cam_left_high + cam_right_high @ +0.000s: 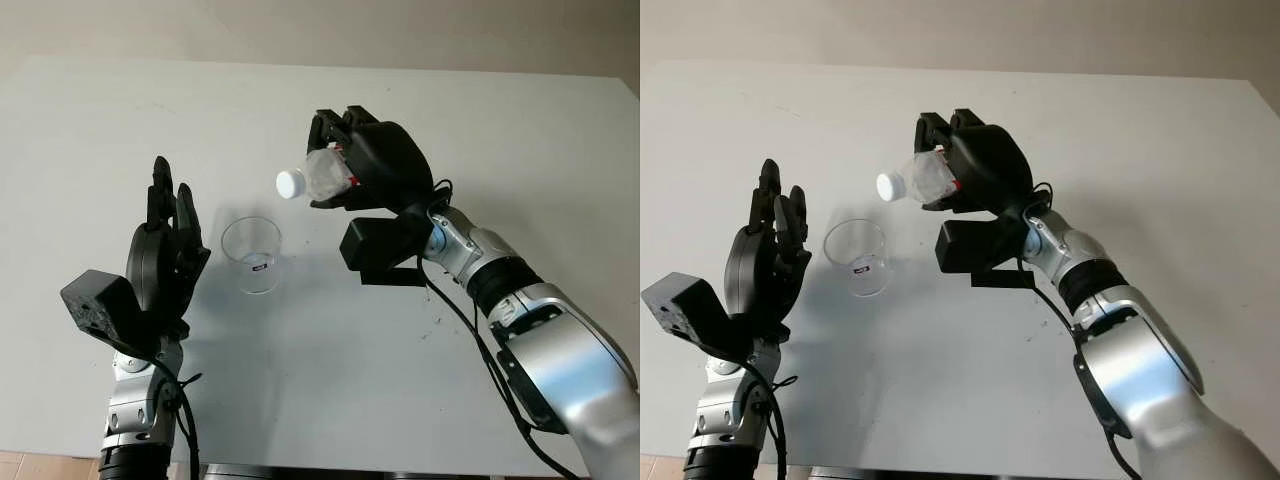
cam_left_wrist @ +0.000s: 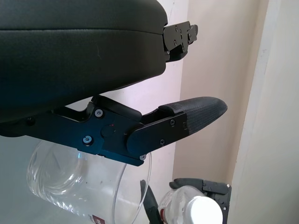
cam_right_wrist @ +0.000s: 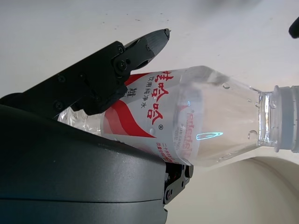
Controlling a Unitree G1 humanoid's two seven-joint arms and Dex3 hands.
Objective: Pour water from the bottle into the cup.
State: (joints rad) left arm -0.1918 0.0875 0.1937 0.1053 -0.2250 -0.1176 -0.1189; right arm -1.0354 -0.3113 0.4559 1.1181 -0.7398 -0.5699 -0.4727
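Note:
A clear plastic cup (image 1: 252, 254) stands upright on the white table (image 1: 330, 380). Above and to its right, my right hand (image 1: 345, 160) is shut on a clear water bottle (image 1: 322, 177) with a red and white label (image 3: 154, 116). The bottle is tipped on its side, its white cap (image 1: 288, 183) on and pointing left, up and to the right of the cup's rim. My left hand (image 1: 165, 240) is open, raised just left of the cup and apart from it. The cup (image 2: 79, 186) and the bottle's cap (image 2: 201, 210) also appear past the left hand's fingers (image 2: 187, 116).
The white table spreads wide on all sides of the cup. A beige wall (image 1: 320, 30) runs behind the table's far edge. Black cables (image 1: 470, 330) hang along my right forearm.

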